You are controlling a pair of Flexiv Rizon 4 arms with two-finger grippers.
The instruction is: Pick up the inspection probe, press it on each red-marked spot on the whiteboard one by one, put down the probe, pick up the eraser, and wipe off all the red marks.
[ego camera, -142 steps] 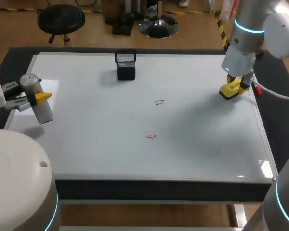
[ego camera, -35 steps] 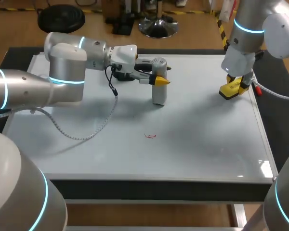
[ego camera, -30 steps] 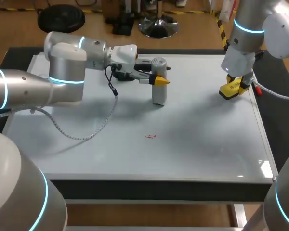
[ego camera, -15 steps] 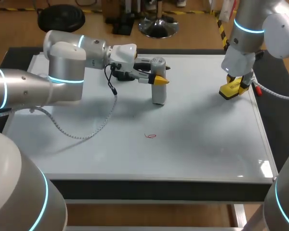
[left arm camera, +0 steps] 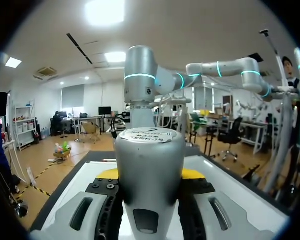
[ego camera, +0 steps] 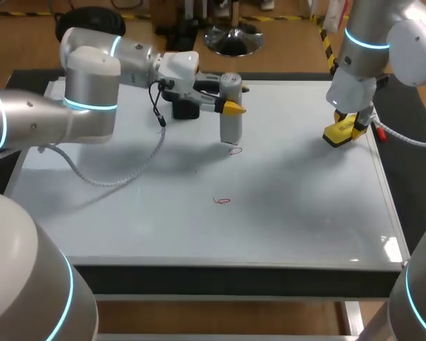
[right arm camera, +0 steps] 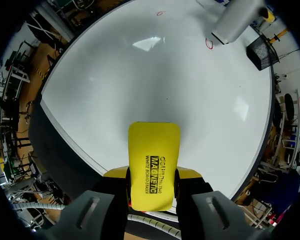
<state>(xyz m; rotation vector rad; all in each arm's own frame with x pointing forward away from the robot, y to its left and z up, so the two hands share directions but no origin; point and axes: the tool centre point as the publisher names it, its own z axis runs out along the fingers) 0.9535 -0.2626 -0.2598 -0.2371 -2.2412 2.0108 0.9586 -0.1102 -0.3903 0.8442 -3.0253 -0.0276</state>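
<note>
The grey cylindrical inspection probe [ego camera: 230,114] hangs upright just over the upper red mark [ego camera: 234,150] on the whiteboard [ego camera: 305,206]. My left gripper [ego camera: 226,106] is shut on the probe, coming in from the left. In the left wrist view the probe [left arm camera: 149,170] fills the space between the fingers. A second red mark [ego camera: 221,201] lies nearer the front. At the board's right edge my right gripper [ego camera: 349,128] is shut on the yellow eraser [ego camera: 341,133], also seen as the eraser [right arm camera: 154,170] in the right wrist view, with the probe [right arm camera: 237,22] and both marks far ahead.
A black mesh cup [ego camera: 187,106] stands at the back of the board, partly behind my left gripper. In the right wrist view the mesh cup [right arm camera: 262,52] sits beyond the probe. The board's raised frame [ego camera: 387,199] runs along its right side.
My left arm has carried the probe across from the board's left side to just over the upper red mark, which now shows below it. The right arm has not moved.
</note>
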